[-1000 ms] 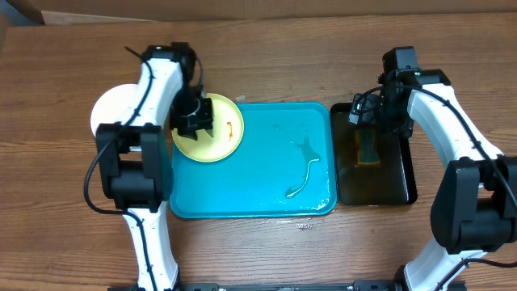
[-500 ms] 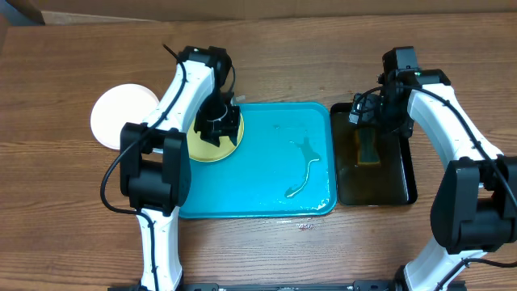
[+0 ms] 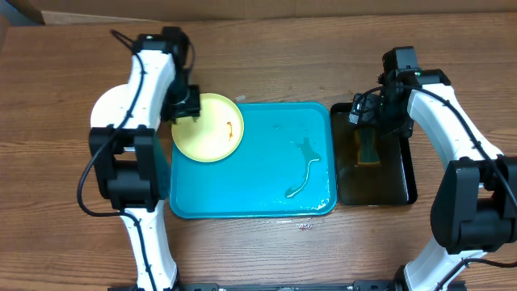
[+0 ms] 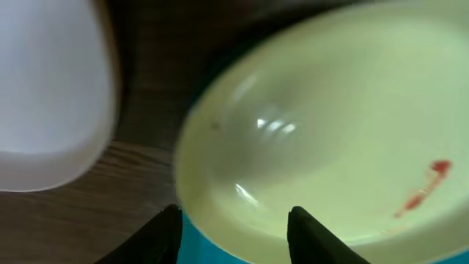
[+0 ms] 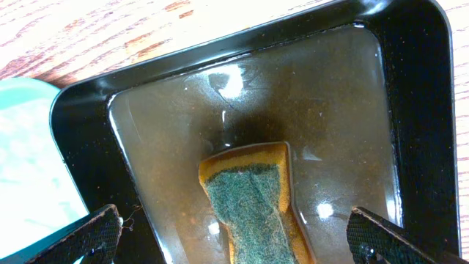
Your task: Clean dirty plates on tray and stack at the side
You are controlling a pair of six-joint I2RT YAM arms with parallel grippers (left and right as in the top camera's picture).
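Note:
A lime green plate (image 3: 208, 129) with an orange-red smear (image 3: 230, 129) lies on the far left corner of the turquoise tray (image 3: 258, 194), overhanging its rim. My left gripper (image 3: 184, 105) hovers over the plate's left edge. In the left wrist view its fingers stand apart, only the right one above the green plate (image 4: 315, 110), and the rim runs between them untouched. A white plate (image 3: 107, 115) lies on the table left of the tray, partly under my left arm. My right gripper (image 5: 236, 238) is open wide over the sponge (image 5: 253, 205).
The sponge (image 3: 367, 148) lies in brownish water in a black tray (image 3: 404, 174) right of the turquoise tray. A wet streak (image 3: 303, 166) marks the turquoise tray's right half. A cardboard edge runs along the table's far side.
My left gripper swung out over the green plate's middle, then drew back to its far left edge, with its jaws a little wider. The plate ends where it began. The right arm has not moved.

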